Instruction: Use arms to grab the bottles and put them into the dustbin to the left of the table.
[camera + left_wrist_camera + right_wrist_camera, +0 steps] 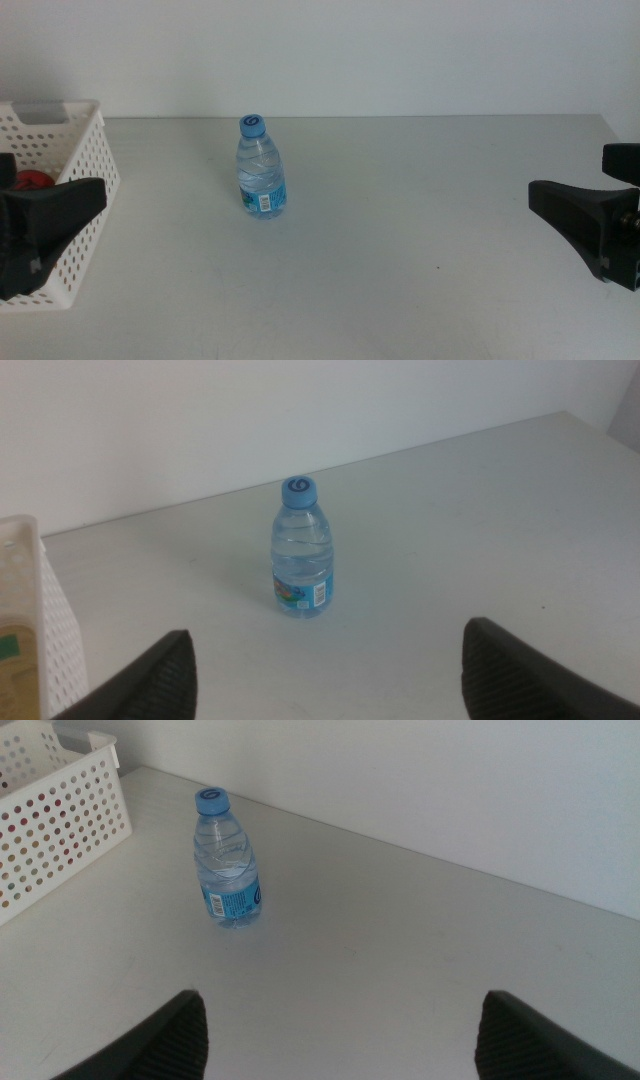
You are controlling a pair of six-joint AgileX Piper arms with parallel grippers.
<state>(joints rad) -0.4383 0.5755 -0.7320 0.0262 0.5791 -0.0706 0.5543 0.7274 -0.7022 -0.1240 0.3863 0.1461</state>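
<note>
I note the water bottle (262, 168) upright mid-table, ungrasped; left gripper (330, 670) and right gripper (340, 1035) both gape wide, empty, dustbin (70, 150) far left.

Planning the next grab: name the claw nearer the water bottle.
The left claw, by the dustbin, sits nearer the water bottle; the right claw is farther.

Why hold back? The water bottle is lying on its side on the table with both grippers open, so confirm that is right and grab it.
One thing is wrong: the water bottle stands upright on the table, blue cap on top, as the middle view shows. The rest holds: the left gripper and the right gripper are both open.
</note>
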